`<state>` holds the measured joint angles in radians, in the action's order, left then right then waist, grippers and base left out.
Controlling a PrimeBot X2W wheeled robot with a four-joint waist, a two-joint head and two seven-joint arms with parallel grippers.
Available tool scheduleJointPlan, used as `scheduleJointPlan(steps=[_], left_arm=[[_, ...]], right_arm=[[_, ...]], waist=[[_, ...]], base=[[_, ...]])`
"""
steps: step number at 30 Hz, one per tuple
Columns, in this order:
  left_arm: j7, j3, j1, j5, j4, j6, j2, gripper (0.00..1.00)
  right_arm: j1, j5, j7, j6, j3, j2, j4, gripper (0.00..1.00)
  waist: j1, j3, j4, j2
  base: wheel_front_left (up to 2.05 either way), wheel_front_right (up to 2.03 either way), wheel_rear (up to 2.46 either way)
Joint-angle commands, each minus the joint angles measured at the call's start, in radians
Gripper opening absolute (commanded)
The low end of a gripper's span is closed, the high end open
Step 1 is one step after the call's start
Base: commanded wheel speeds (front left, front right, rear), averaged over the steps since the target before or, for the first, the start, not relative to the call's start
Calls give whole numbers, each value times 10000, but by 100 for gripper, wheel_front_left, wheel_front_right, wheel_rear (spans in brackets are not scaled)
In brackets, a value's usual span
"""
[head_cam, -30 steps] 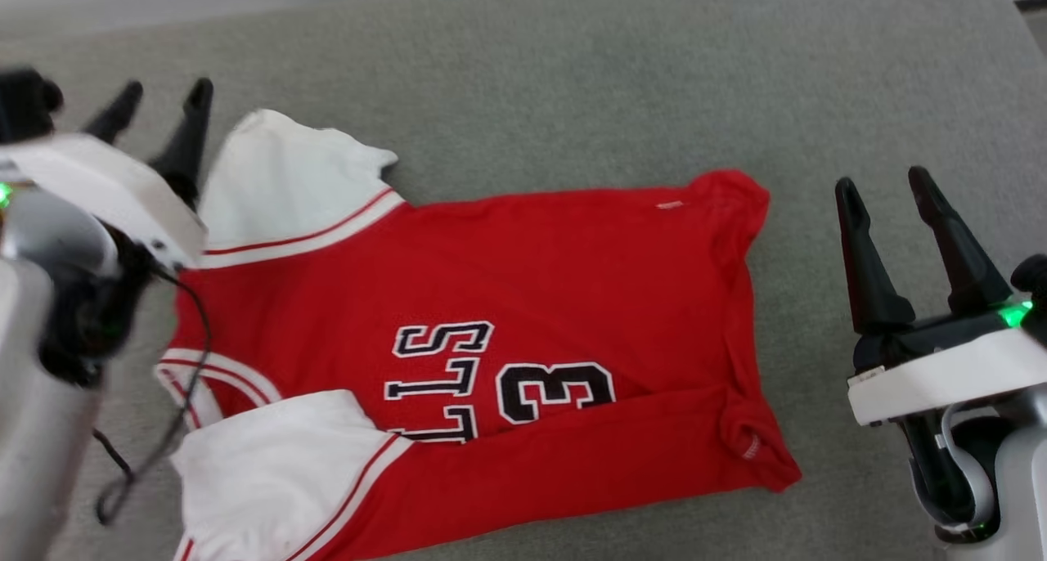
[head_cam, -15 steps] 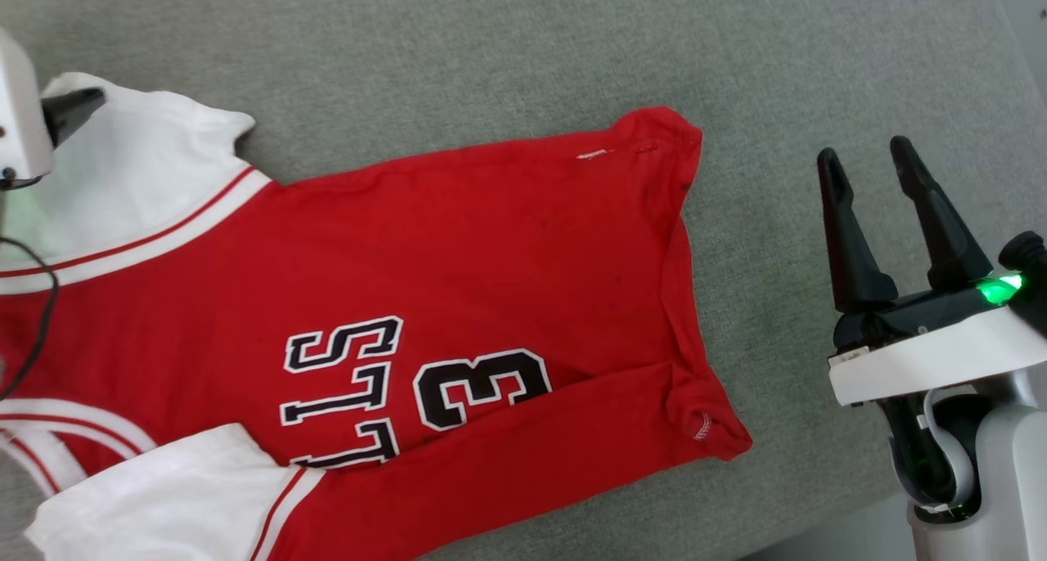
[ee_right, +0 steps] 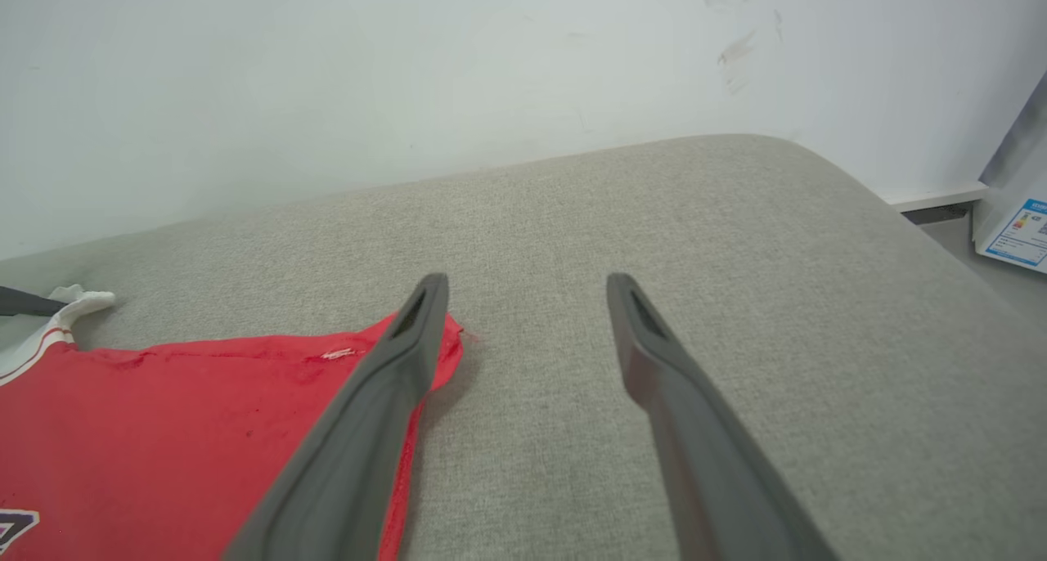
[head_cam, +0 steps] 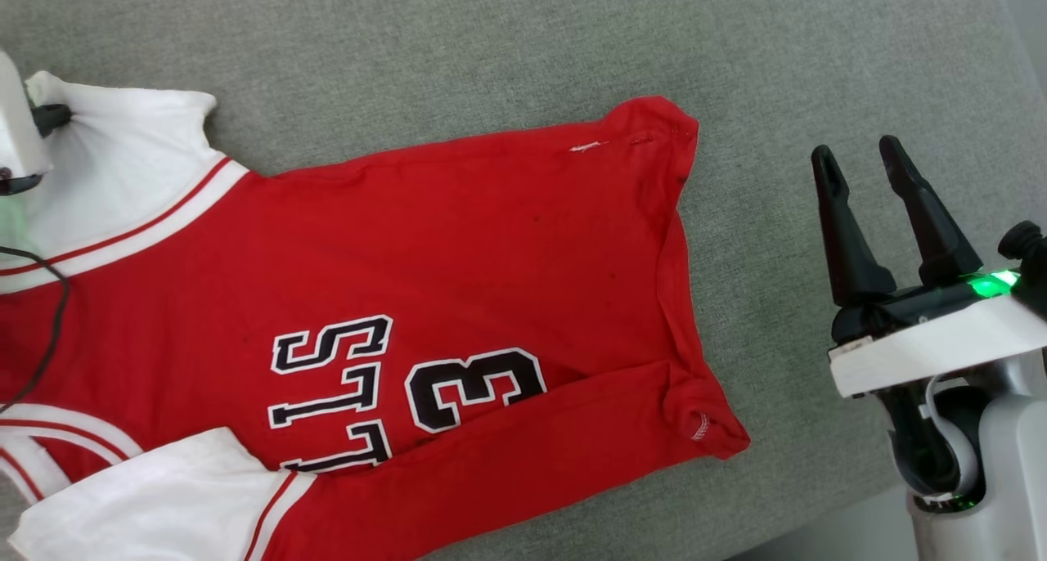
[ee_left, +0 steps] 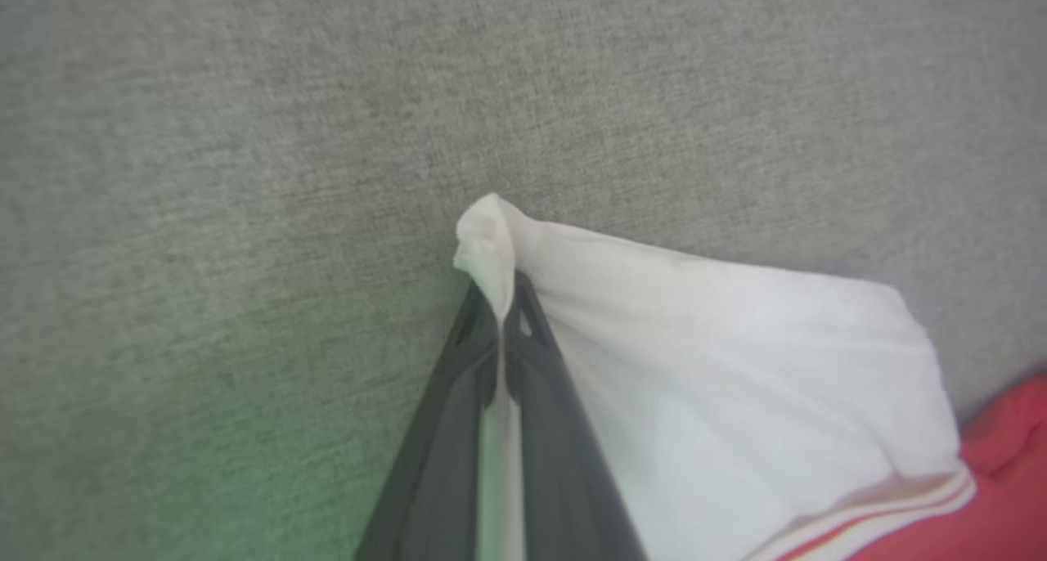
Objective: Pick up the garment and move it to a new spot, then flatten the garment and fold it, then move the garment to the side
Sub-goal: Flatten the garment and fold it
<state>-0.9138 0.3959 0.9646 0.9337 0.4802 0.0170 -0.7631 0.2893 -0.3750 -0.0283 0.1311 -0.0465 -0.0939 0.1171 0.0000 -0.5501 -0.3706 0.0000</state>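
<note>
Red garment (head_cam: pixel 458 258) lies spread, left claw (ee_left: pixel 501 299) clamped on it.

Red garment (head_cam: pixel 458 250), spread flat, lettering up

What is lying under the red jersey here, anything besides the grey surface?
Grey upholstery surrounds the garment on every visible side, so it apparently lies directly on it. Whatever is beneath the cloth is covered. Its near edge is folded over, hiding part of the lettering.

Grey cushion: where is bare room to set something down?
Free: the strip beyond the garment, toward the wall, and the patch between its hem and the open right claw. Crowded: the left, where the left claw pinches the sleeve.
</note>
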Motion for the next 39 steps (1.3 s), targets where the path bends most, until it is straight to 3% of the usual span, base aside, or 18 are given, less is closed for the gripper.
scheduleJointPlan(steps=[1, 5, 15, 28, 29, 30, 31, 35, 39], left_arm=[[-115, 493, -879, -3, 354, -121, 586, 0], [534, 455, -439, -211, 302, -224, 769, 0], [1342, 658, 440, -384, -299, -513, 1680, 0], [1520, 1039, 811, -485, -1197, -791, 2265, 0], [1540, 1047, 796, -473, -1220, -821, 2257, 0], [1539, 1058, 764, -459, -1248, -852, 2242, 0], [1557, 1065, 727, -449, -1267, -877, 2220, 0], [1750, 970, 484, -329, -1238, -858, 2224, 0], [2205, 749, 170, -185, -1265, -842, 2178, 0]], right_arm=[[247, -166, -120, -6, 37, -120, -81, 100], [561, -617, -1034, -8, 119, -506, -543, 100], [1983, -1641, -4708, -5, 128, -1344, -2554, 100], [3978, -1330, -7712, -6, -610, -1638, -5054, 100], [3961, -1301, -8005, -6, -695, -1617, -5268, 93], [3922, -1285, -8314, -6, -732, -1561, -5479, 33], [3877, -1240, -8635, -6, -798, -1526, -5637, 0], [4036, -1239, -9054, -6, -817, -1540, -5581, 0], [4253, -1181, -8735, -5, -730, -1769, -5021, 0]], waist=[[0, 179, 146, 0], [0, 598, 530, 0], [0, 930, 1830, 0], [0, 343, 2870, 0], [0, 338, 2897, 0], [0, 341, 2924, 0], [0, 351, 2950, 0], [0, 491, 3048, 0], [0, 838, 3152, 0]], base=[[0, 0, 0], [0, 0, 0], [0, 0, 0], [0, 0, 0], [0, 0, 0], [0, 0, 0], [0, 0, 0], [0, 0, 0], [0, 0, 0]])
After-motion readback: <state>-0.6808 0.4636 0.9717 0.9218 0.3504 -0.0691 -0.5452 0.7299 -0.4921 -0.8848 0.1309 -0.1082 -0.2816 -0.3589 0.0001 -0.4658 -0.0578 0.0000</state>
